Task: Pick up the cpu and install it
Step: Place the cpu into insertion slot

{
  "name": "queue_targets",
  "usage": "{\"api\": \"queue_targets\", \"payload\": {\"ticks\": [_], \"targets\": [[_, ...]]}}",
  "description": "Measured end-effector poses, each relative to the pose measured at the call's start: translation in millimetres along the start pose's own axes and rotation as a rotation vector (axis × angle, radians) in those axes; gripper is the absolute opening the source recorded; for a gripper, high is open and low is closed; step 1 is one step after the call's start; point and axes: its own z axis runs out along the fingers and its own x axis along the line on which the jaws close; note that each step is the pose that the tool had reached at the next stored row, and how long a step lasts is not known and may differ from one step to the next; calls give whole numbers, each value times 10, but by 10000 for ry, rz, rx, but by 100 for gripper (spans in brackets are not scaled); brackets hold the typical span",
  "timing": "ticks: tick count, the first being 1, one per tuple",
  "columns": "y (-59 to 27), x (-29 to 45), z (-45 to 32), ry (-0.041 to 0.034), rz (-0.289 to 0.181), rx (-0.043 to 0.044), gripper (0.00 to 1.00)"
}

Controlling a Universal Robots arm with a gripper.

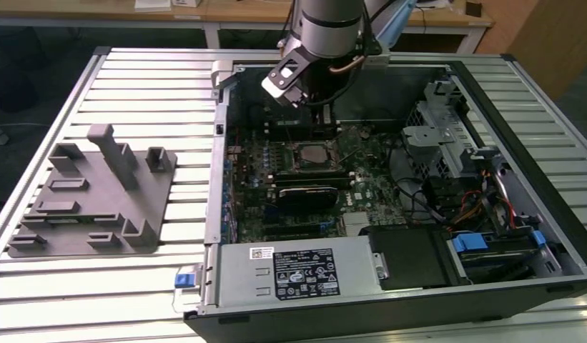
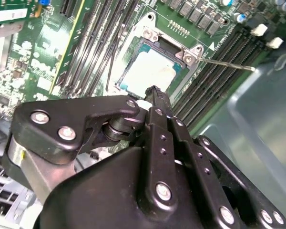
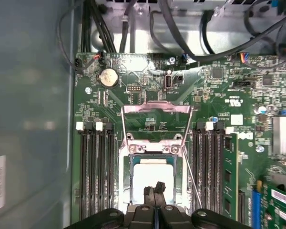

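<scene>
The gripper (image 3: 155, 190), fingertips pinched together and holding nothing, hovered over the cpu (image 3: 145, 171), which lay directly beneath it in the socket (image 3: 125, 164), with the load plate (image 3: 156, 109) flipped open beyond. Seating it well likely demanded the chip flat and square, with no sideways nudge.

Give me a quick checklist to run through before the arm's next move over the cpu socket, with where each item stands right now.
1. Cpu in the socket: ok. The cpu lies inside the socket frame.
2. Load plate out of the way: ok. The load plate is flipped open.
3. Retention lever released: ok. The lever is swung out from the socket.
4. Gripper free of load: ok. The gripper is shut over the cpu and holds nothing.
5. Fingertips clear of the cpu's top: cannot tell.
</scene>
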Motion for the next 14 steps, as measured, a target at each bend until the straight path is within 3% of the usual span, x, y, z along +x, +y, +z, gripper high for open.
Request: {"api": "queue_targets", "payload": {"ticks": [10,14], "targets": [[7,3,-255,1,0,-40,11],[8,4,-292,2,0,-50,11]]}}
